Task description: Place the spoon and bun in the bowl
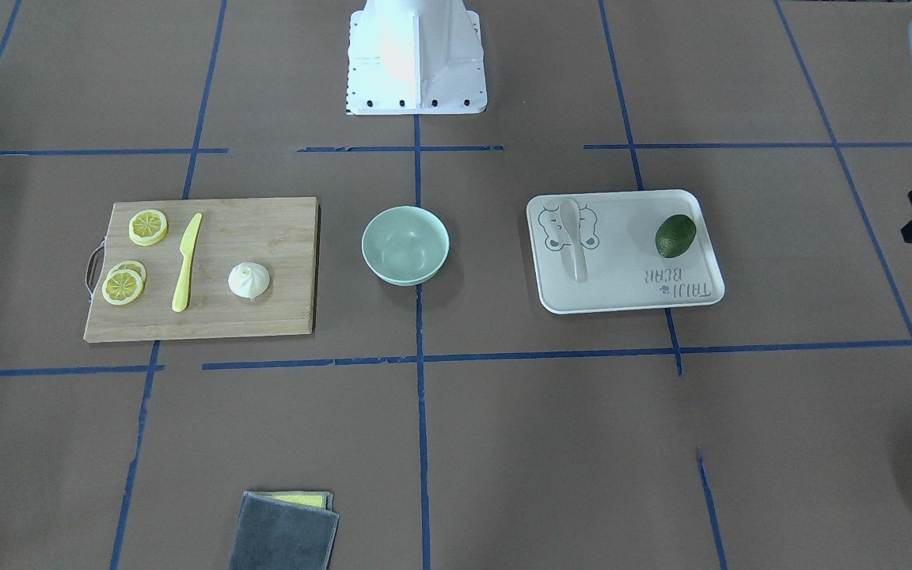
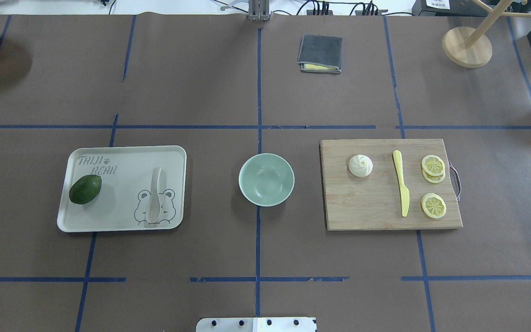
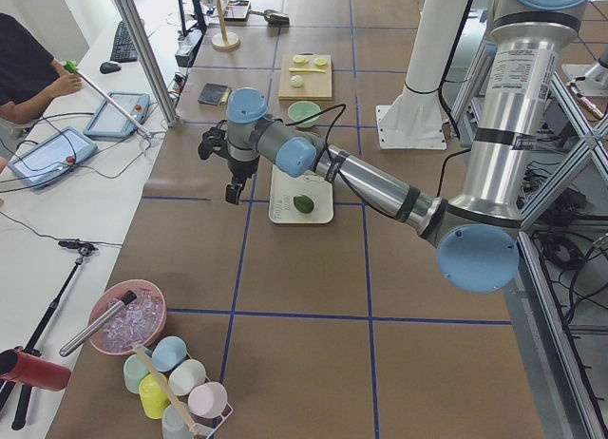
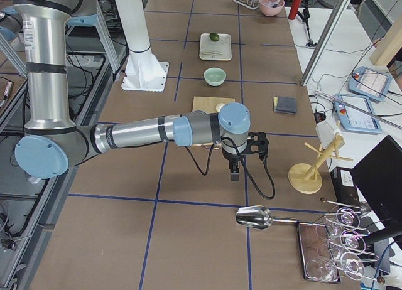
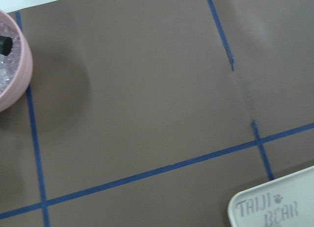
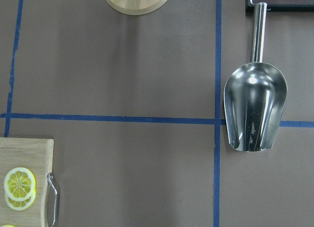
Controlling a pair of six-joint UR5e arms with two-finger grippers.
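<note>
The off-white spoon (image 1: 575, 245) lies on the white bear-print tray (image 1: 630, 297), also seen in the overhead view (image 2: 154, 200). The white pleated bun (image 1: 249, 280) sits on the wooden cutting board (image 1: 266, 229), also in the overhead view (image 2: 360, 165). The mint-green bowl (image 1: 405, 273) stands empty between them at the table's middle (image 2: 266, 182). My left gripper (image 3: 231, 187) hovers beyond the tray's outer end, far from the spoon. My right gripper (image 4: 233, 169) hovers beyond the board, far from the bun. I cannot tell whether either is open or shut.
An avocado (image 2: 85, 189) lies on the tray. A yellow knife (image 2: 401, 189) and lemon slices (image 2: 433, 205) lie on the board. A folded grey cloth (image 2: 320, 53), a wooden stand (image 2: 467, 46), a pink ice bowl (image 5: 10, 70) and a metal scoop (image 6: 255, 109) lie farther out.
</note>
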